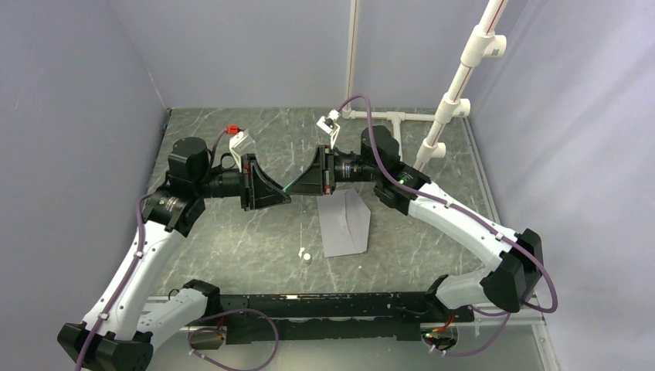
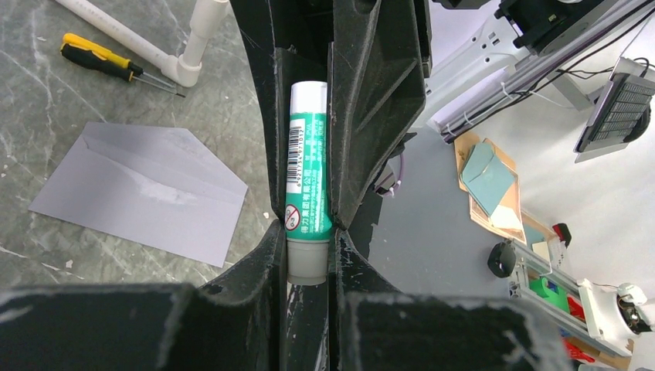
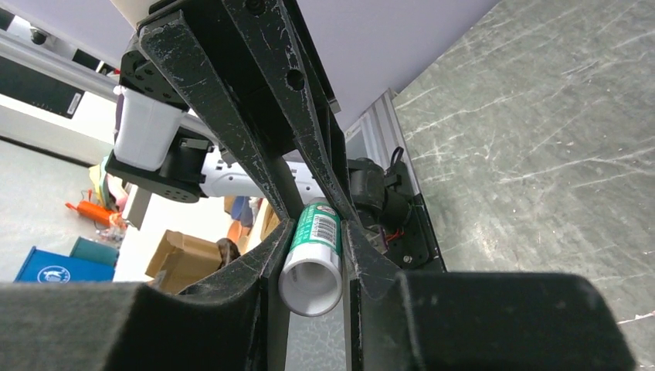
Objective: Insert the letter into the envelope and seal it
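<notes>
The grey envelope (image 1: 346, 224) lies flat on the table with its pointed flap open; it also shows in the left wrist view (image 2: 139, 189). The letter is not in view. Both grippers meet in the air left of the envelope, end to end on a green-and-white glue stick (image 1: 292, 188). My left gripper (image 2: 309, 247) is shut on the stick's grey lower end (image 2: 307, 263). The right gripper (image 3: 313, 243) is shut on the glue stick (image 3: 318, 232) near its white end. In the top view the left gripper (image 1: 283, 193) and right gripper (image 1: 301, 186) nearly touch.
Two small white pieces lie left of the envelope. A white pipe frame (image 1: 394, 120) stands at the back, with a yellow-and-black screwdriver (image 2: 100, 58) beside it. Grey walls close the left, back and right.
</notes>
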{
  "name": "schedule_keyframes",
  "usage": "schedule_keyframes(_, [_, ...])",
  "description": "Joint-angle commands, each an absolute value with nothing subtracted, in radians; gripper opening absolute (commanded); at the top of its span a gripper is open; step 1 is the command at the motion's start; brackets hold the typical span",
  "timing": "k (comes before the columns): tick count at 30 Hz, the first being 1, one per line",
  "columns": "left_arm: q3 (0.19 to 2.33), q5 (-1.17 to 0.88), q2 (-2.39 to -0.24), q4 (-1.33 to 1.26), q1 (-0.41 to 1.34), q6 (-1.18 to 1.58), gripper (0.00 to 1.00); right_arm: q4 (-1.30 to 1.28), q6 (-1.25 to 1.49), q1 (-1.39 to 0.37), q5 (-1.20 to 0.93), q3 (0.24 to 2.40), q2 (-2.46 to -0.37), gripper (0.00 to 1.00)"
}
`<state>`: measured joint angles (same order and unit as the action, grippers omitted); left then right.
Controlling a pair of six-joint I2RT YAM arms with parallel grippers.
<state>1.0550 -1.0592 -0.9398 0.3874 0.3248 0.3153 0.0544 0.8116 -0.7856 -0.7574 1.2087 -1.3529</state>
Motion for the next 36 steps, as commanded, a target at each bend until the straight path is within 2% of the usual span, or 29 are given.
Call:
schedule_keyframes(1, [1.059,-1.074,-0.944,0.362,0.333,0.290,0.06,0.094,0.781,-0.796,-0.739,1.206,-1.332,0.00])
schedule_keyframes(2, [1.061,-1.059,-0.943,0.372,0.333,0.287,0.19,0.081,0.766,-0.797,-0.714,1.206,-1.328,0.00])
schedule_keyframes(3, [1.064,-1.034,-0.941,0.384,0.333,0.285,0.40,0.064,0.745,-0.797,-0.683,1.205,-1.321,0.00])
schedule_keyframes(5, [1.062,-0.969,-0.932,0.407,0.333,0.275,0.70,0.017,0.693,-0.797,-0.592,1.192,-1.303,0.00])
schedule_keyframes(7, [1.044,-0.929,-0.915,0.414,0.333,0.266,0.87,-0.036,0.616,-0.797,-0.466,1.168,-1.277,0.00])
schedule_keyframes(9, [1.017,-0.905,-0.894,0.402,0.333,0.273,0.93,-0.105,0.546,-0.796,-0.302,1.149,-1.256,0.00])
schedule_keyframes(15, [0.946,-0.854,-0.853,0.329,0.333,0.358,0.92,-0.222,0.395,-0.811,0.184,1.073,-1.250,0.00])
schedule_keyframes(19, [0.904,-0.780,-0.901,0.249,0.333,0.507,0.81,-0.257,0.368,-0.849,0.370,1.002,-1.274,0.00])
schedule_keyframes(24, [0.797,-0.723,-1.071,-0.016,0.336,0.750,0.56,-0.283,0.413,-0.901,0.480,0.933,-1.320,0.00])
schedule_keyframes(27, [0.805,-0.680,-1.226,-0.095,0.356,0.795,0.43,-0.268,0.451,-0.917,0.516,0.884,-1.336,0.00])
schedule_keyframes(36, [1.002,-0.587,-1.671,-0.134,0.467,0.813,0.25,-0.084,0.460,-0.909,0.489,0.745,-1.360,0.00])
